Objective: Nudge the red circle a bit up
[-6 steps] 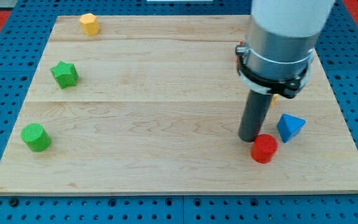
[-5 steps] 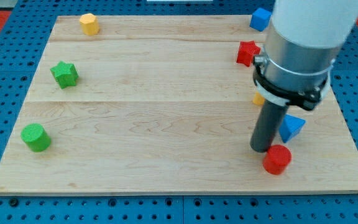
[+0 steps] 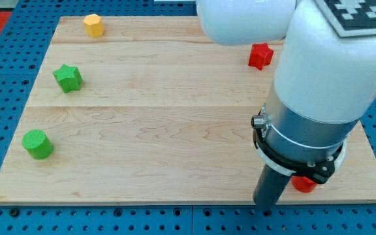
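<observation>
The red circle (image 3: 303, 184) lies near the board's bottom right edge, mostly hidden behind the arm's collar; only a small red part shows. My tip (image 3: 264, 206) is at the board's bottom edge, just to the left of and slightly below the red circle. I cannot tell whether the rod touches it.
A red star (image 3: 260, 55) lies at the top right. A yellow hexagon (image 3: 93, 25) is at the top left, a green star (image 3: 67, 78) on the left, a green cylinder (image 3: 38, 144) at the lower left. The arm's body hides the board's right side.
The arm has moved down toward the view's bottom, past the red circle, which shifted right and down. The arm now hides the blue blocks and the orange block.
</observation>
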`<state>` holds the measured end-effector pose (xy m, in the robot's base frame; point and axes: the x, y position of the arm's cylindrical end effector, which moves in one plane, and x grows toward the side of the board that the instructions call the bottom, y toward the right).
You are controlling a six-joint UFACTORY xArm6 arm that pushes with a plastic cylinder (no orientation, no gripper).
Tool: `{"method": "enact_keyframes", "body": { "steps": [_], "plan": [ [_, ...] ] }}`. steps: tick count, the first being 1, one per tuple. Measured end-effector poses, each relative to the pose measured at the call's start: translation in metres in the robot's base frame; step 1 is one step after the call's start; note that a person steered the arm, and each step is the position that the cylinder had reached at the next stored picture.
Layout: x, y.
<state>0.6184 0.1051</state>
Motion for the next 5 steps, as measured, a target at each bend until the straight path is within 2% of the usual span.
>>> {"method": "enact_keyframes", "body": {
  "steps": [3, 5],
  "plan": [
    [-0.004, 0.061],
    [-0.009, 0.062]
  ]
}}
